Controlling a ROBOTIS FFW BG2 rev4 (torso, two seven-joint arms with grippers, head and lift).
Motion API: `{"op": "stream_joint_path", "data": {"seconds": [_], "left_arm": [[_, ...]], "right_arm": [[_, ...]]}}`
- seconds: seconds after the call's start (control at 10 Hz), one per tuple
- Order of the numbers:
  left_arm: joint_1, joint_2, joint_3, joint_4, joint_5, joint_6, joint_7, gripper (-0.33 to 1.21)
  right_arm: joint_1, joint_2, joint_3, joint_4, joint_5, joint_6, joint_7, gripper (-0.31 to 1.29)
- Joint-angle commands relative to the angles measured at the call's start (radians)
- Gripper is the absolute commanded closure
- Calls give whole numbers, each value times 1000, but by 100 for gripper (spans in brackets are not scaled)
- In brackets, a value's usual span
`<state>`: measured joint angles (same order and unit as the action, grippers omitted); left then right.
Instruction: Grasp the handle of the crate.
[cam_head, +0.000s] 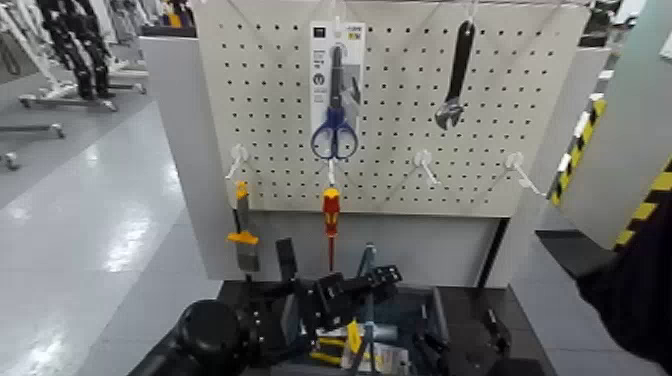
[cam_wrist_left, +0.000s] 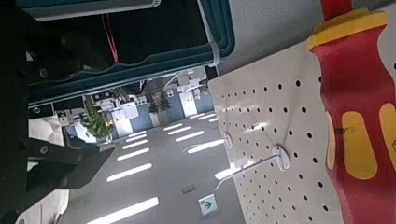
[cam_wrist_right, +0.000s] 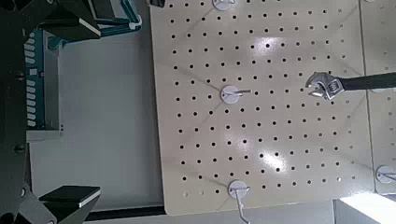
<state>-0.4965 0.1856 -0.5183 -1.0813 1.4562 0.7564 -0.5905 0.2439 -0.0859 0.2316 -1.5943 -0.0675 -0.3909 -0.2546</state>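
Presently, the approach to the handle is in its last stage: the left gripper stands over the crate at the near side of the scene, one black finger reaching across the handle. Its end effector is parted, with no thing plainly enclosed; whether the handle lies within the gap cannot be told. The right gripper, likewise spread and empty, waits low at the right of the crate. The next move would call for setting the jaws astride the bar, then closing them squarely, without catching the hanging screwdriver close by. The handle, a slender blue-grey upright, rises over the middle of the crate, a rectangular tray of dark blue-grey plastic with low walls, placed on the dark desk. Within the tray lie yellow-handled pliers. The screwdriver has a rounded grip of glossy red and yellow and a straight red shaft. On the far side stands a cream pegboard, regularly perforated; it bears scissors with blue looped grips on a pale card and, farther right, an adjustable wrench with a black handle and bright metal head.
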Motion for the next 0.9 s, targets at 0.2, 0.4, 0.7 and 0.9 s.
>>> {"op": "stream_joint_path", "data": {"seconds": [0.2, 0.4, 0.7, 0.9], "left_arm": [[9, -2, 0, 3, 1, 1, 1, 114], [18, -3, -2, 4, 15, -6, 3, 114], [44, -2, -9, -17, 41, -9, 3, 118], [82, 2, -5, -60, 59, -9, 3, 118]], "right_arm": [[0, 0, -2, 1, 0, 0, 1, 13], [0, 0, -3, 1, 0, -2, 1, 13], [3, -2, -6, 1, 0, -2, 1, 13], [3, -2, -6, 1, 0, -2, 0, 13]]}}
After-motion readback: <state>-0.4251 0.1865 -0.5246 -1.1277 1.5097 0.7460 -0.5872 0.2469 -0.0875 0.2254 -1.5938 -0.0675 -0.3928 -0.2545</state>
